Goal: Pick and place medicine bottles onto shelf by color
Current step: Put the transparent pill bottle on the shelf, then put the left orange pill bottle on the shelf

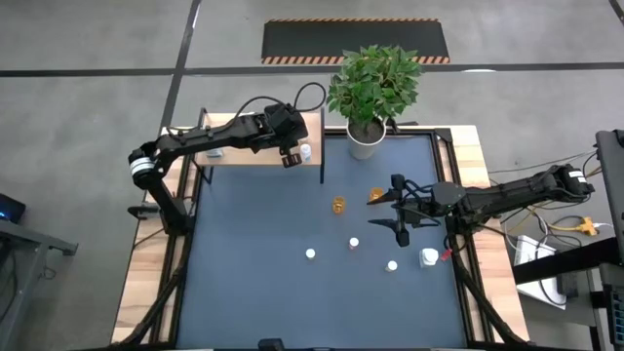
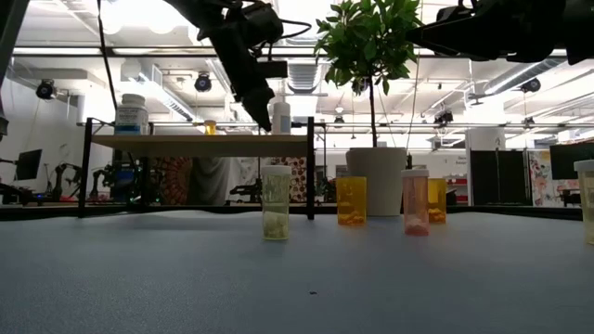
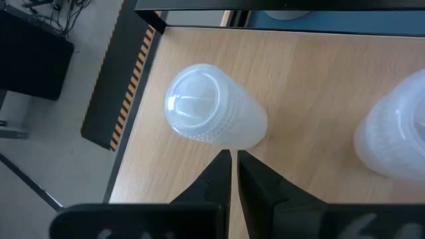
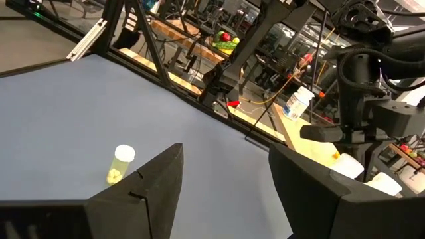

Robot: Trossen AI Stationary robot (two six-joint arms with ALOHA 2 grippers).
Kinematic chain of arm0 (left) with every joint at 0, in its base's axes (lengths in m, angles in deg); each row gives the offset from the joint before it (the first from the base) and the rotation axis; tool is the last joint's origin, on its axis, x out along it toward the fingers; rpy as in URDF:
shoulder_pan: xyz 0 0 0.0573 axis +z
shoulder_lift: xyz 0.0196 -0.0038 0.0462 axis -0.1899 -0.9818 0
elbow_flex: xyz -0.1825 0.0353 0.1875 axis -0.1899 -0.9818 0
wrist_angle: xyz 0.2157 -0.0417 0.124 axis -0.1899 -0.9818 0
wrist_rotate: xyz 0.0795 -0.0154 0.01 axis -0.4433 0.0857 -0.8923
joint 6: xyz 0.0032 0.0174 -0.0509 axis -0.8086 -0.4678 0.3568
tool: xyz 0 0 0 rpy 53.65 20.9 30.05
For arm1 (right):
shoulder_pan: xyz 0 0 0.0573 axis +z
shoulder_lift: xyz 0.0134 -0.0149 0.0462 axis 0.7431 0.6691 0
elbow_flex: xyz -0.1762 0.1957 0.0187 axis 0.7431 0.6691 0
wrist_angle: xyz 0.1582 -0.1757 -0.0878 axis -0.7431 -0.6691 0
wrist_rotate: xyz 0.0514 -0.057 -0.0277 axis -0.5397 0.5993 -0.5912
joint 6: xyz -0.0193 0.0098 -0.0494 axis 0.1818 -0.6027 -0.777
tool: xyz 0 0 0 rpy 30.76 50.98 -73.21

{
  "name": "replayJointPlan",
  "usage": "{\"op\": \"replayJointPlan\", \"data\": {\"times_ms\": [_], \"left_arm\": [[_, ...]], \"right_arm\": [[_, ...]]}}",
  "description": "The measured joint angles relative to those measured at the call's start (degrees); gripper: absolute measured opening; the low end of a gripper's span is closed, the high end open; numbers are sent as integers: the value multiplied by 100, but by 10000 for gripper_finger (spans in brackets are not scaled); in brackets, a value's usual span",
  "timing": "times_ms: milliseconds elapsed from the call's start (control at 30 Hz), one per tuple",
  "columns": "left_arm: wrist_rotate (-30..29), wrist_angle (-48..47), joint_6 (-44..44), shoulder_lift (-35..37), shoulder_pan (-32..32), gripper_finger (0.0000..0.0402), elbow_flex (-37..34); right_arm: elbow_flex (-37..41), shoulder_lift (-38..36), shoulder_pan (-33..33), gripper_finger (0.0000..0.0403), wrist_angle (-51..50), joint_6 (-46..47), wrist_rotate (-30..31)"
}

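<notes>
Light wood forms the shelf (image 1: 255, 148), which stands on black legs at the table's far left corner. The left gripper (image 1: 292, 156) hangs over the shelf's right end with its jaws closed on nothing; in the left wrist view the fingertips (image 3: 226, 166) point at a white bottle (image 3: 214, 106) standing on the board just beyond them, with a second white bottle (image 3: 395, 136) beside it. The low view shows a larger white bottle with a white cap (image 2: 132, 113) at the shelf's opposite end.

The right gripper (image 1: 400, 211) hovers above the dark blue table (image 1: 253, 273) toward its right edge, jaws open and empty. Loose medicine bottles remain on the table: two amber ones (image 1: 338, 205) near the middle, one of them (image 1: 376, 196) close to the right gripper, and four pale-capped ones (image 1: 310, 254) scattered toward the near right. A potted plant (image 1: 369, 93) stands at the far edge, beside the shelf.
</notes>
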Motion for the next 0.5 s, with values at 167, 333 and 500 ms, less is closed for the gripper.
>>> {"op": "replayJointPlan", "data": {"times_ms": [167, 333, 500], "left_arm": [[10, 150, 2, 0, 0, 8, 0], [33, 169, 48, 1, -2, 8, 2], [-24, 101, 101, 77, -16, 8, 2]], "right_arm": [[1, 0, 1, 215, 0, -2, 1], [0, -2, 0, 215, 0, -2, 1], [0, -1, 1, 215, 0, -2, 0]]}}
